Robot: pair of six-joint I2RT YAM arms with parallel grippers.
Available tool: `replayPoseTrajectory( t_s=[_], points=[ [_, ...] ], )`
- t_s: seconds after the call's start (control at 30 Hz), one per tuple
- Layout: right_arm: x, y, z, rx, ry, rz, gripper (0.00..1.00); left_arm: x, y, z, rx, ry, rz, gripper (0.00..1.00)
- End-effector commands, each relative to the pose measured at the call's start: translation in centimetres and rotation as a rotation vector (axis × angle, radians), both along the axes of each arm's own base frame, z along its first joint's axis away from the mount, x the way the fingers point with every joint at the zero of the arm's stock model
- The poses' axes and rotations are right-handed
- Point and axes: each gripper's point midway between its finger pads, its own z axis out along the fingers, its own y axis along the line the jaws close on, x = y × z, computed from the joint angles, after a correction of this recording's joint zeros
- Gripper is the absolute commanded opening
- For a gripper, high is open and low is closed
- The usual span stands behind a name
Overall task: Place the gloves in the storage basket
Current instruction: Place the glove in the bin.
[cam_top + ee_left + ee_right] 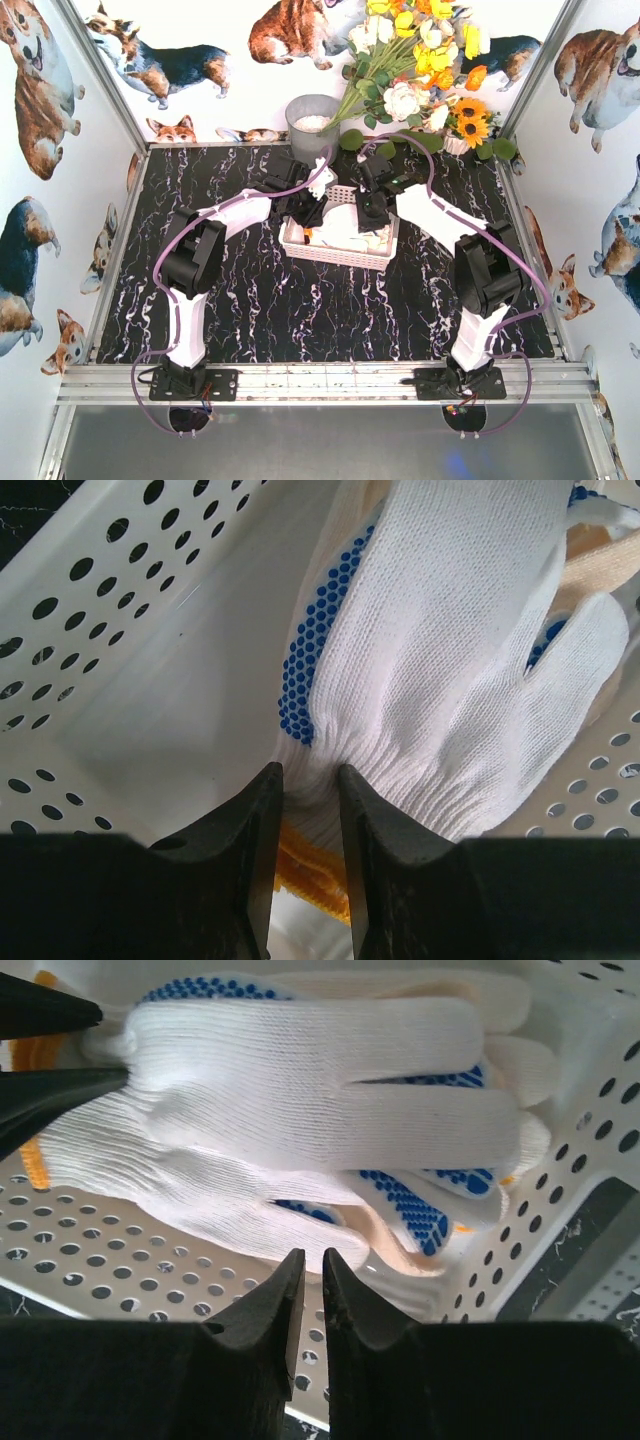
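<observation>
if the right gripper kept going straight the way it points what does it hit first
Probably the cream-white knitted glove lying in the white perforated plastic basket; the right gripper looks empty and almost shut, though depth is unclear.

Overhead view looks down; both wrist views peer closely into the storage basket (340, 256).

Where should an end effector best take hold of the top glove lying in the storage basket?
At its ribbed cuff, coming from above at the basket's open end: the knit bunches there into a narrow fold, while the fingers splay wide and flat.
</observation>
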Motion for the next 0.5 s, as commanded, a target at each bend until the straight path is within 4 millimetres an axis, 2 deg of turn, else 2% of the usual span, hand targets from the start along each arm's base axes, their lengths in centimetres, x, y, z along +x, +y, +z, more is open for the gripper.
replayPoseTrajectory(
  t_s=[0.0,0.27,0.33,0.47],
  points=[
    [1.9,1.5,1.0,0.044,-0.083,0.006,0.15,-0.6,0.7,0.3,0.015,0.019,0.015,0.24],
    [4.5,-2.0,-1.5,-0.173,-0.124,-0.108,0.12,-0.7,1.1,-0.6,0.041,0.027,0.014,0.24],
    [5.1,-2.8,-1.4,-0.227,-0.142,-0.127,0.11,-0.7,1.1,-0.7,0.043,0.029,0.014,0.24],
    [6.5,-4.5,0.2,-0.300,-0.200,-0.174,0.12,-0.7,1.3,-0.8,0.051,0.026,0.016,0.24]
  ],
)
